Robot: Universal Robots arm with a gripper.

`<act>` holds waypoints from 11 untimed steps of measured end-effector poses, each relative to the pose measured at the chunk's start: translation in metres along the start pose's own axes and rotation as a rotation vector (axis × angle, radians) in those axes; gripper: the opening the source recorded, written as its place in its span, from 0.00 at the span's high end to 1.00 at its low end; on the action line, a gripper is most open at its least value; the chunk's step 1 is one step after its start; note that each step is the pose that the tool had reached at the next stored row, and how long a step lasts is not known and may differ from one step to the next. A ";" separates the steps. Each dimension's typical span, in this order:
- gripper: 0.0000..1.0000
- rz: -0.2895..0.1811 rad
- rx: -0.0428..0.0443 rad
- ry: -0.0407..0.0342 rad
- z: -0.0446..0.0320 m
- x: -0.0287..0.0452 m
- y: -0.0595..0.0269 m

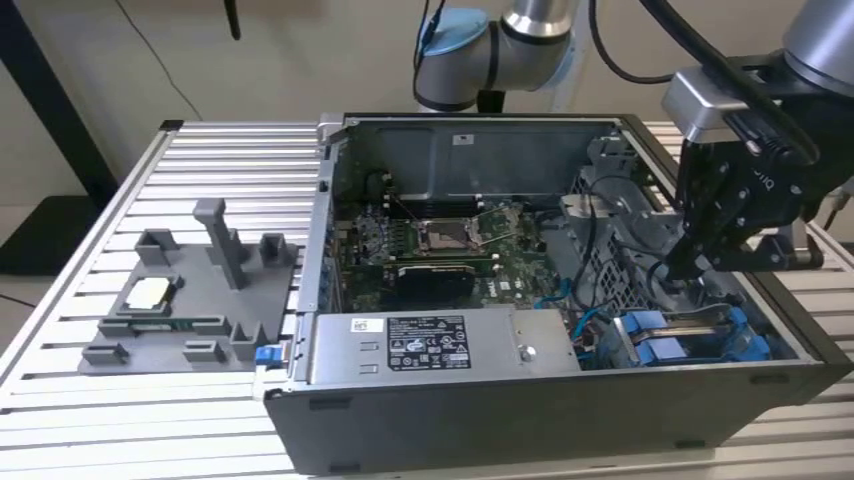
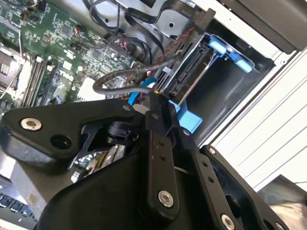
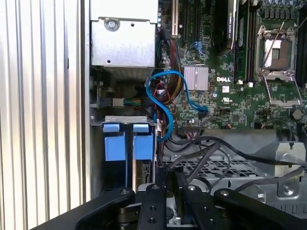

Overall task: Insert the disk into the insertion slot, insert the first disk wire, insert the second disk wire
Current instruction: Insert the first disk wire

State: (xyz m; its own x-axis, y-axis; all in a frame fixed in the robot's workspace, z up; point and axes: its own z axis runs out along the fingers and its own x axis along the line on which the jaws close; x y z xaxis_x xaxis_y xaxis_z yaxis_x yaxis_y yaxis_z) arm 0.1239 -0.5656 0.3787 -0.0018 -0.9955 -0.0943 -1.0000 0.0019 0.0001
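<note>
**Disk seated in its slot, claw clenched on a wire**

We see the slatted worktop [image 1: 134, 420] carrying an open computer case [image 1: 534, 430] that lies on its side. Inside the case, the motherboard [image 1: 441, 235] covers the floor, and the labelled power-supply box [image 1: 441, 345] sits along the near wall. At the exterior view's right, the arm [image 1: 527, 40] reaches down into the case above the insertion slot [image 1: 694, 335].

In the second wrist view the disk [image 2: 194, 72] stands inside that slot. Its blue carrier tabs [image 2: 230, 52] are at the far end and its connector edge faces the claw [image 2: 157, 98]. The claw is clenched on the end of a grey wire [image 2: 120, 88], just beside that connector edge. We cannot tell whether the wire's end touches the disk.
</note>
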 end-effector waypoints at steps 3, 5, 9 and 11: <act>0.81 0.000 0.0000 0.0131 0.0011 0.0005 -0.0014; 0.81 0.000 0.0000 0.0236 0.0017 0.0005 -0.0020; 0.81 0.000 0.0001 0.0457 0.0037 0.0008 -0.0037; 0.81 0.000 0.0001 0.0567 0.0046 0.0009 -0.0046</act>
State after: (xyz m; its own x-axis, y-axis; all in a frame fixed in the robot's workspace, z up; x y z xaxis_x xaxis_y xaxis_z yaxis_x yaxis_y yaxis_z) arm 0.1285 -0.5660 0.3741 -0.0017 -0.9993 -0.0378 -1.0000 0.0017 -0.0001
